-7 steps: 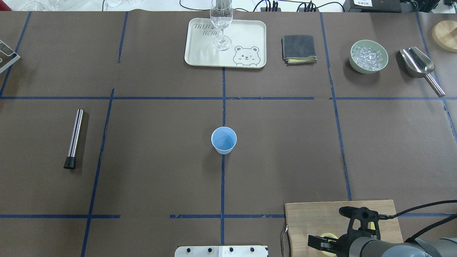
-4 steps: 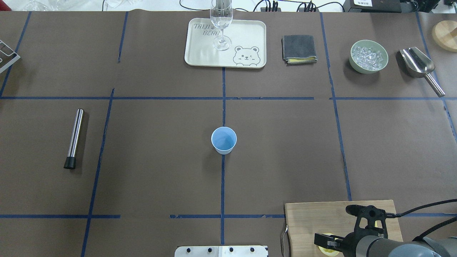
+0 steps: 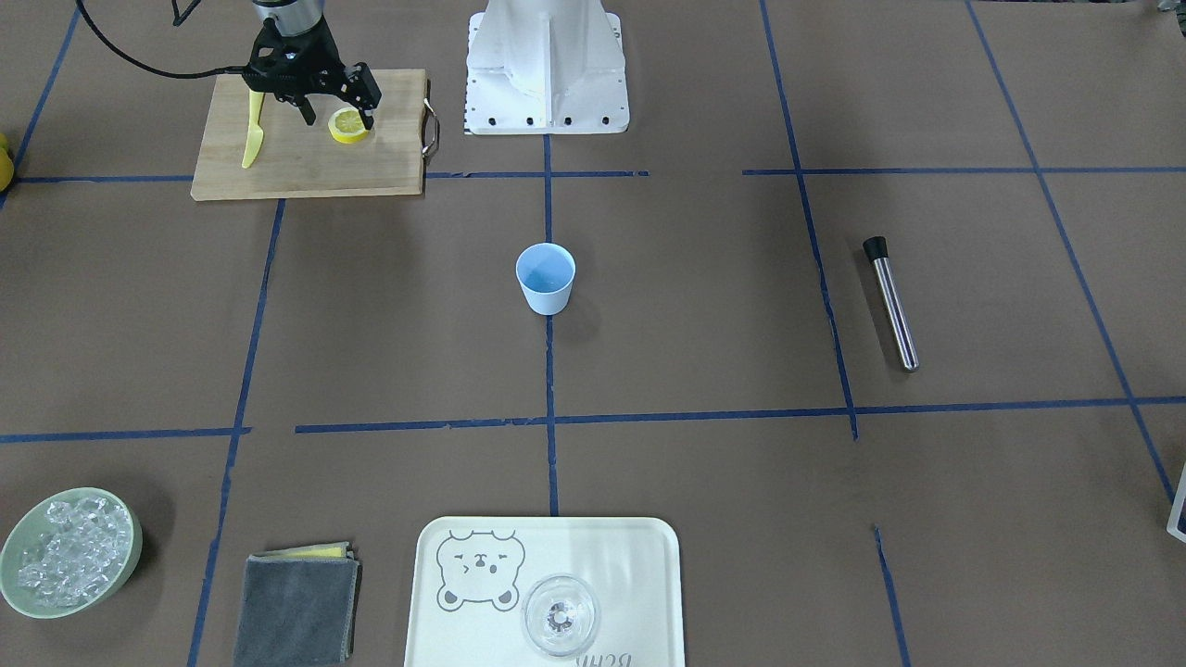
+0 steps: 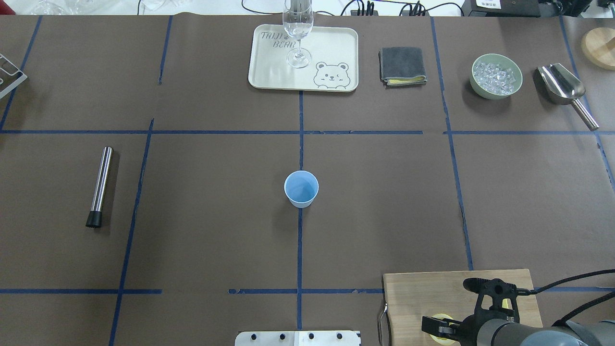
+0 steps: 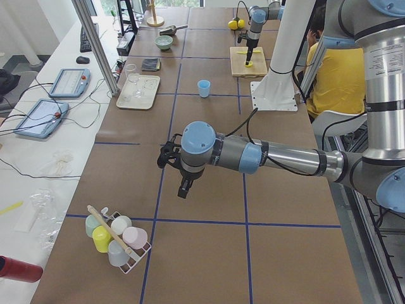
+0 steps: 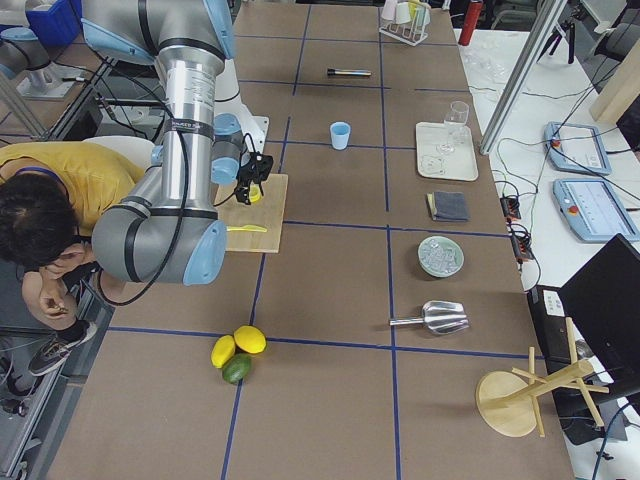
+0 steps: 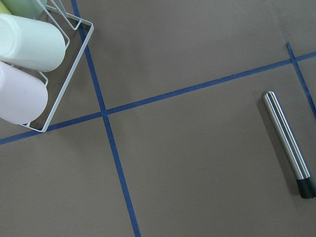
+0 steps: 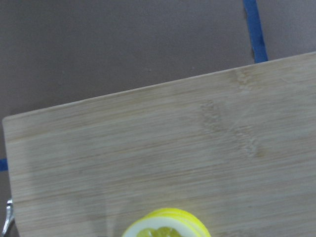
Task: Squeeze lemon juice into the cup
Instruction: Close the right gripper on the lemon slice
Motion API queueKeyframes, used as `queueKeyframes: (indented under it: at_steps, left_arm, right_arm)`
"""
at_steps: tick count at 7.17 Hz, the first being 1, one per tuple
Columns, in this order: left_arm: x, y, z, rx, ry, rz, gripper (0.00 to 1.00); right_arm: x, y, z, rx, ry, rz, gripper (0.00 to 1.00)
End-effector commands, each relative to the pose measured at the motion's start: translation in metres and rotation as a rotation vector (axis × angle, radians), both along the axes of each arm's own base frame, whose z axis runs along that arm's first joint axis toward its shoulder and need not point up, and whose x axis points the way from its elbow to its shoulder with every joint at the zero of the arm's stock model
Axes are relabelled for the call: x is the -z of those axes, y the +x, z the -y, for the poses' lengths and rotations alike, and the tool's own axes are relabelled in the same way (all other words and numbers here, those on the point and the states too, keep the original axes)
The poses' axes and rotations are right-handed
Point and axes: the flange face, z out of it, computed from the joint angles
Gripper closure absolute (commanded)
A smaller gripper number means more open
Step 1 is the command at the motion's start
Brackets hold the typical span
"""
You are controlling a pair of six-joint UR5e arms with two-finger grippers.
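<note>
The lemon (image 3: 349, 125), a yellow slice with a pale cut face, lies on the wooden cutting board (image 3: 306, 162) at the table's near right corner. It also shows in the right wrist view (image 8: 165, 225) and partly in the overhead view (image 4: 441, 320). My right gripper (image 3: 336, 116) is open, low over the board, with a finger on each side of the slice. The light-blue cup (image 4: 301, 188) stands upright at the table's middle, far from both grippers. My left gripper (image 5: 185, 187) hovers over the table's far left end. I cannot tell whether it is open or shut.
A yellow plastic knife (image 3: 252, 134) lies on the board beside the gripper. A steel muddler (image 4: 99, 186) lies at the left. At the back are a tray (image 4: 336, 48) with a glass (image 4: 298, 29), a grey cloth (image 4: 402, 66), an ice bowl (image 4: 496, 76) and a scoop (image 4: 564, 89).
My right gripper has shifted a little to the right over the board and stays open around the lemon slice. The cup has not moved.
</note>
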Motion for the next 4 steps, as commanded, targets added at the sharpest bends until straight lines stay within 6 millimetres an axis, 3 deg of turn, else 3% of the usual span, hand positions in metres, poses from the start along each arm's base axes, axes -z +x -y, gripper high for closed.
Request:
queueKeyframes:
  at_steps: [1,4]
  left_arm:
    - [-0.0007,0.0000,-0.0006,0.001,-0.003,0.000,0.00]
    - [-0.0049,0.0001,-0.0055,0.000,-0.011,0.000,0.00]
  right_arm:
    - [-0.0006,-0.0014,-0.0027,0.005,-0.001,-0.001,0.01]
    - [-0.0024,-0.0036,-0.0041,0.008,-0.001,-0.004,0.01]
